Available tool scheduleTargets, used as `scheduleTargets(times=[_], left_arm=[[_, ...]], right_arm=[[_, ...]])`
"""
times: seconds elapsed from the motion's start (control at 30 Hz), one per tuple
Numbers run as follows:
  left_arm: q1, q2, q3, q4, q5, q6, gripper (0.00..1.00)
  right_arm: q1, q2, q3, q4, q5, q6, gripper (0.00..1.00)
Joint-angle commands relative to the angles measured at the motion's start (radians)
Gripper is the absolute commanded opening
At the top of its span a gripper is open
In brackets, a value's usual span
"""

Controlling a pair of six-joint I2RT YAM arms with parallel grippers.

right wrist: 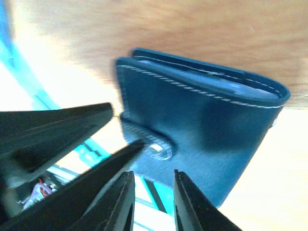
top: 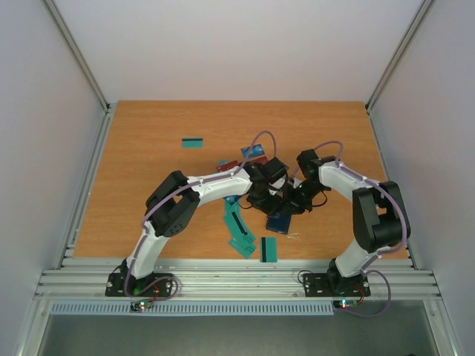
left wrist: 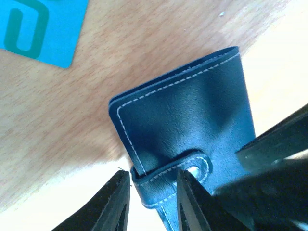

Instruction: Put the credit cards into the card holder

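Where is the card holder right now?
In the top external view, the card holder lies right of centre on the table, at the tips of the left gripper and right gripper, a teal card just nearer the front edge.

The navy card holder (right wrist: 207,125) lies on the wooden table (right wrist: 192,29), its clasp tab (right wrist: 151,142) snapped. The right gripper (right wrist: 151,179) hovers just by the tab, its 2 fingers parted. Teal credit cards (right wrist: 147,190) show beneath.
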Motion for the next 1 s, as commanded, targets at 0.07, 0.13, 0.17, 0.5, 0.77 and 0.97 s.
scheduleTargets(times=[0.07,0.13,0.17,0.5,0.77,0.97], left_arm=[[-0.003,-0.109,-0.007,-0.013,-0.021,0.004,0.32],[0.0,-0.137,-0.014,-0.015,-0.021,0.007,0.34],[0.001,-0.156,-0.02,-0.016,-0.026,0.008,0.35],[0.1,-0.533,-0.172,-0.043,-0.201,0.0,0.99],[0.287,-0.884,-0.333,-0.036,-0.372,0.079,0.99],[0.463,-1.064,-0.505,0.027,-0.436,0.16,0.99]], right_arm=[[-0.015,-0.18,0.071,-0.081,0.049,-0.006,0.44],[-0.018,-0.228,0.07,-0.1,0.081,-0.012,0.51],[-0.02,-0.253,0.068,-0.105,0.108,-0.015,0.55],[-0.027,-0.501,0.247,-0.12,0.328,-0.029,0.98],[-0.026,-0.599,0.396,-0.049,0.532,-0.104,0.99],[-0.026,-0.775,0.31,0.159,0.62,-0.198,0.98]])
